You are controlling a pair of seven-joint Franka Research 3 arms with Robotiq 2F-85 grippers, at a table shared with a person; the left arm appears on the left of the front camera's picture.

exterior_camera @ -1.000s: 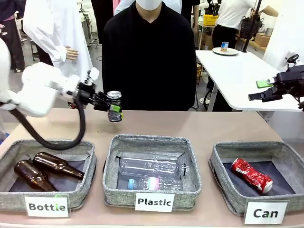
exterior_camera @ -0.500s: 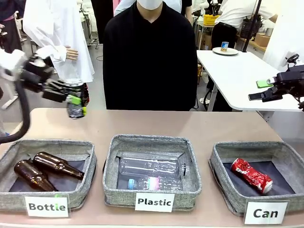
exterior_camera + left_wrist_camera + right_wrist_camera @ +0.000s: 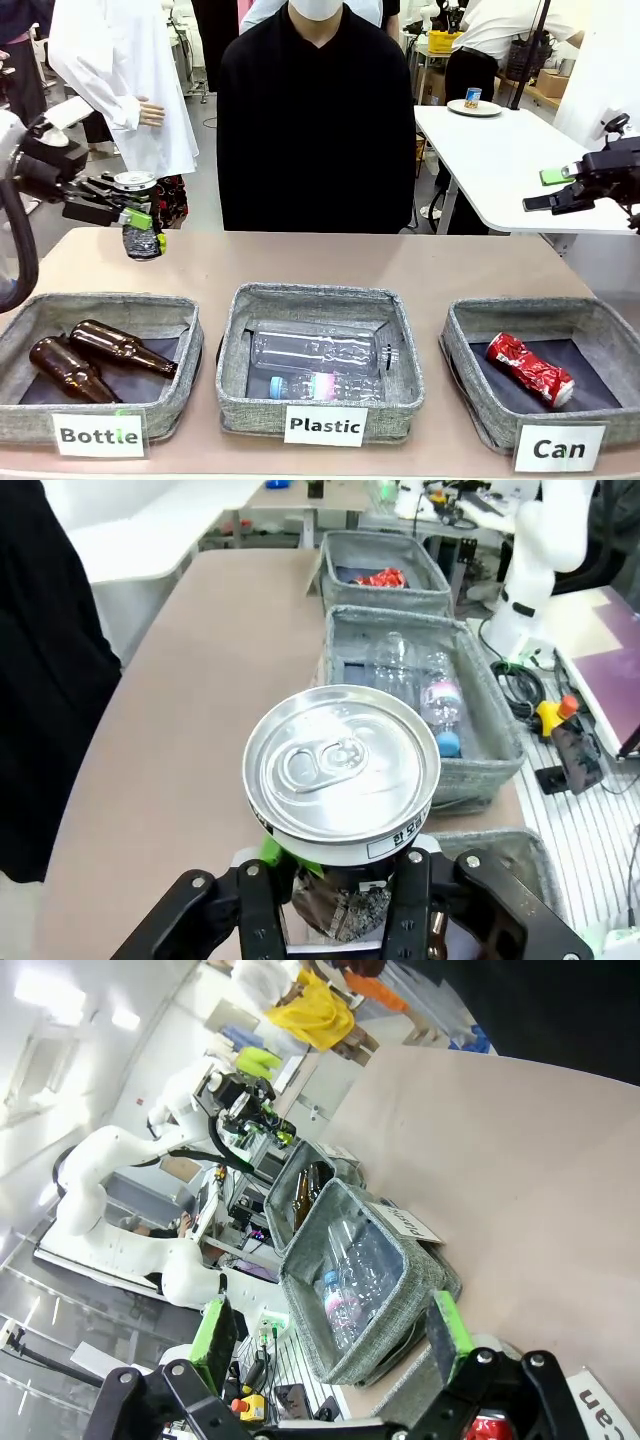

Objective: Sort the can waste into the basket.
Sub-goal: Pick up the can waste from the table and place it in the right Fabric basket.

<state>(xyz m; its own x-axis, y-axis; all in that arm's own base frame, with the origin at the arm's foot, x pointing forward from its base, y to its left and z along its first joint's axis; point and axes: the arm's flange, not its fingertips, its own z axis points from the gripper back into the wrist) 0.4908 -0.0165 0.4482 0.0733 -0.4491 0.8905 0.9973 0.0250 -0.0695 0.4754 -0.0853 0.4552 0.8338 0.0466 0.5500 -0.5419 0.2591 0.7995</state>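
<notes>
My left gripper [image 3: 135, 222] is clamped on the black-patterned can [image 3: 138, 218], held in the air above the table's [image 3: 330, 262] far left edge, clear of the surface. Can is upright, silver top up, fingers on its sides. In the left wrist view the same can [image 3: 342, 780] sits between my fingers [image 3: 262, 920], pull tab and lid facing the camera, black pattern showing just below the rim.

My right gripper [image 3: 560, 190] hangs at the far right, high above the table, jaws spread with nothing between them. Right wrist view confirms: green pads [image 3: 215, 1332] wide apart, gap empty.

Red can [image 3: 530, 369] lies on its side, crushed, inside the Can basket [image 3: 470, 385], on the dark lining. That basket is the rightmost of three along the near edge, white "Can" label on its front. In the left wrist view the red can [image 3: 378, 577] shows in the farthest basket [image 3: 340, 555].

Middle one is the Plastic basket [image 3: 235, 380], with two clear plastic bottles [image 3: 318, 352] lying in it, one with a blue cap. Leftmost is the Bottle basket [image 3: 185, 345], with two brown glass bottles [image 3: 120, 347] lying side by side at an angle.

So the held can is above the Bottle basket's far side, well apart from the Can basket, with the Plastic basket between.

A person in black [image 3: 315, 120] stands at the far side of the table, centred, hands hidden.
</notes>
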